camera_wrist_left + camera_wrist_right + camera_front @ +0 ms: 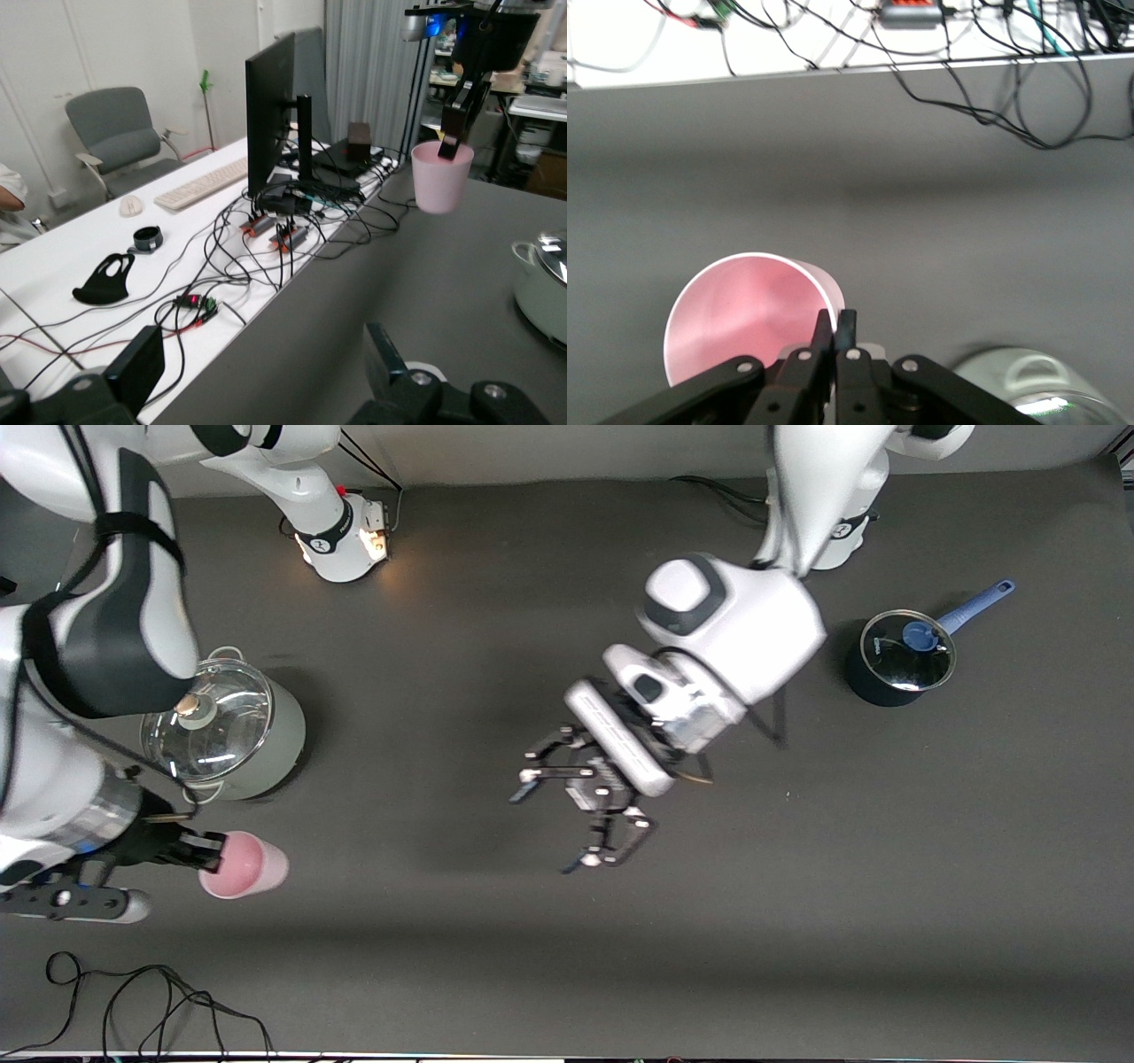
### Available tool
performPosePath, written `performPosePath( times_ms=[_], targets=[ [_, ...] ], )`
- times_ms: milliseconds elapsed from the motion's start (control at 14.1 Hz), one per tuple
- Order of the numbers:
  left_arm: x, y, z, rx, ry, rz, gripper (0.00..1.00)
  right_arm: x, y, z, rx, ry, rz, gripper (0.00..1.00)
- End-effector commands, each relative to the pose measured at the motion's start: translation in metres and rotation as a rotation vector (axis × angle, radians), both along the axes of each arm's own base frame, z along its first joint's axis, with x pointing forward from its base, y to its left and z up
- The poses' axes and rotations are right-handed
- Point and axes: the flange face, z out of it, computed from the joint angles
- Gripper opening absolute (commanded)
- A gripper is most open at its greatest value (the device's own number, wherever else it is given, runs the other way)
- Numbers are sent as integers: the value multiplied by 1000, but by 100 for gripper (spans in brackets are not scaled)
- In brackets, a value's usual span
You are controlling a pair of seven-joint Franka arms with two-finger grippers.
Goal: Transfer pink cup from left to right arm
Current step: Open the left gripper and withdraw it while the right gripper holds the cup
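The pink cup (248, 865) hangs in my right gripper (213, 855), which is shut on its rim with one finger inside and one outside. The cup is above the table at the right arm's end, beside the big pot. In the right wrist view the cup's open mouth (744, 310) shows with the right gripper (835, 323) pinching its wall. My left gripper (545, 828) is open and empty over the middle of the table, apart from the cup. In the left wrist view its fingers (133, 367) stand wide apart, and the cup (441, 177) shows farther off in the right gripper (452, 142).
A large grey-green pot with a glass lid (226, 726) stands at the right arm's end; it also shows in the left wrist view (545, 283). A small dark saucepan with a blue handle and glass lid (904, 657) stands at the left arm's end. A black cable (159, 1001) lies near the table's front edge.
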Motion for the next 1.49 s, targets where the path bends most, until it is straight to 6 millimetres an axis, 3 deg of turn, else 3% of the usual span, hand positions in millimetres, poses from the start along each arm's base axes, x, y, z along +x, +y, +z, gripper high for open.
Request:
performPosePath(
  times_ms=[0, 142, 354, 567, 921, 1417],
  targets=[
    [-6, 66, 18, 81, 114, -68, 100, -11, -41, -5, -25, 80, 56, 0],
    [8, 112, 25, 202, 235, -91, 100, -17, -57, -29, -24, 136, 49, 0],
    [6, 153, 59, 431, 375, -86, 100, -17, -85, -69, -18, 196, 27, 0],
    [1, 202, 67, 467, 542, -6, 100, -13, -104, -104, -7, 179, 70, 0],
    [-1, 281, 73, 621, 704, 156, 100, -1, -105, -170, -18, 55, 135, 0],
    [-11, 327, 69, 764, 919, 527, 100, 12, -101, -243, -13, 6, 152, 0]
  ],
)
